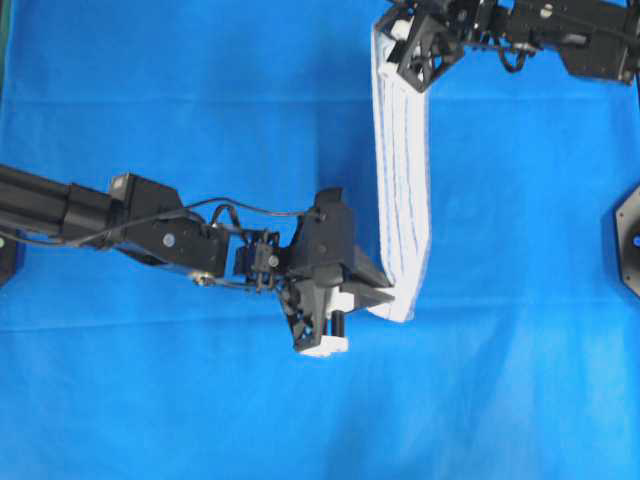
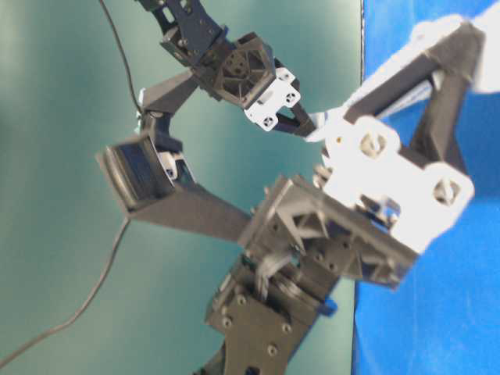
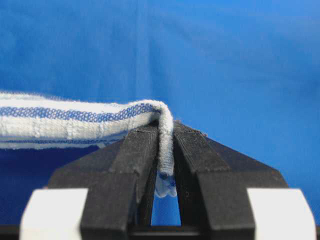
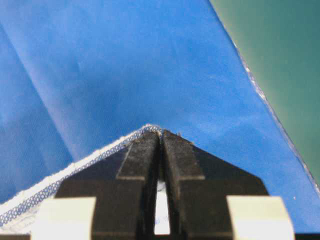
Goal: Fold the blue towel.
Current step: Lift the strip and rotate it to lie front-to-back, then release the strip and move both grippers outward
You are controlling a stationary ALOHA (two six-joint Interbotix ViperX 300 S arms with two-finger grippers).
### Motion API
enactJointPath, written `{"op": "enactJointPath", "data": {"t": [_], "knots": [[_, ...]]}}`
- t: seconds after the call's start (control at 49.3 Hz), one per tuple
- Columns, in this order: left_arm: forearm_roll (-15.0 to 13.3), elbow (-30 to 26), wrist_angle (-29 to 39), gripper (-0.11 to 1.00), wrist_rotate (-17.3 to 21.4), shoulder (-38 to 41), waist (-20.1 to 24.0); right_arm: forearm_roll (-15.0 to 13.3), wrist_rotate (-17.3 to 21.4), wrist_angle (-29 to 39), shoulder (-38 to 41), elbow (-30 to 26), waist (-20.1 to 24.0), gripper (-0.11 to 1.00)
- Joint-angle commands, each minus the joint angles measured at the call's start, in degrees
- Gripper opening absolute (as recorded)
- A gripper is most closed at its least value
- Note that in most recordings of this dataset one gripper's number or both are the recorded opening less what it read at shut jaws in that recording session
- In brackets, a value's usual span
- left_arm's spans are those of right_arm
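Observation:
The blue towel [image 1: 402,170], white with thin blue stripes, hangs stretched as a narrow band between my two grippers, above the big plain blue cloth [image 1: 200,100]. At its near end my left gripper [image 1: 385,292] is shut on it; in the left wrist view the towel [image 3: 75,122] bends over the fingertips and runs down between the jaws of the left gripper [image 3: 166,131]. My right gripper [image 1: 398,30] is shut on the far end at the top of the overhead view. The right wrist view shows the towel's edge [image 4: 75,167] leaving the pinched tips of the right gripper [image 4: 161,132].
The plain blue cloth covers the table under both arms; its edge [image 4: 260,95] meets a green surface [image 4: 280,45] in the right wrist view. A black arm base [image 1: 628,240] sits at the right border. In the table-level view both grippers fill the frame, blurred.

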Motion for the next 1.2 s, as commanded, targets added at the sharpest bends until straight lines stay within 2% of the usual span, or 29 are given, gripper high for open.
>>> {"op": "enactJointPath", "data": {"t": [0.0,0.264,0.325,0.406,0.528,0.589,0.629,0.67,0.913,1.035,1.177], "knots": [[-0.09,-0.26,-0.62,0.07,-0.09,-2.37,-0.26,0.09,0.09,-0.53,-0.62,-1.41,-0.09,0.02],[-0.09,0.09,-0.44,0.07,0.00,-2.46,-0.18,0.09,0.09,-1.41,-0.53,-1.32,-0.09,0.03],[-0.09,0.09,-0.35,0.11,0.00,-2.46,-0.18,0.09,0.09,-1.85,-0.53,-1.41,-0.09,0.03],[-0.09,0.18,0.00,0.29,-0.09,-2.55,-0.18,0.09,0.00,-2.37,-0.53,-1.32,-0.09,0.09],[0.00,0.62,1.76,0.65,-0.18,-3.08,-0.44,-0.09,-0.53,-2.46,-0.53,-1.41,-0.09,0.40],[0.00,0.79,3.52,0.77,-0.09,-3.78,-0.88,-0.18,-0.79,-2.55,-0.53,-1.41,-0.09,0.56],[0.00,0.88,5.10,0.78,-0.09,-4.48,-1.23,-0.18,-0.97,-2.55,-0.62,-1.49,-0.09,0.64],[-0.09,0.97,6.86,0.76,-0.09,-5.36,-1.41,-0.26,-0.97,-2.55,-0.79,-1.41,-0.09,0.67],[0.00,4.66,18.63,0.73,0.09,-14.33,-1.14,-0.44,-1.05,-2.55,-3.87,0.09,-0.09,0.62],[0.00,8.35,19.69,0.73,0.35,-20.30,0.26,-0.44,-1.05,-2.55,-7.03,2.37,-0.09,0.62],[0.09,13.10,17.67,0.73,0.53,-25.58,4.31,-0.35,-0.53,-2.64,-12.22,7.03,0.44,0.62]]}}
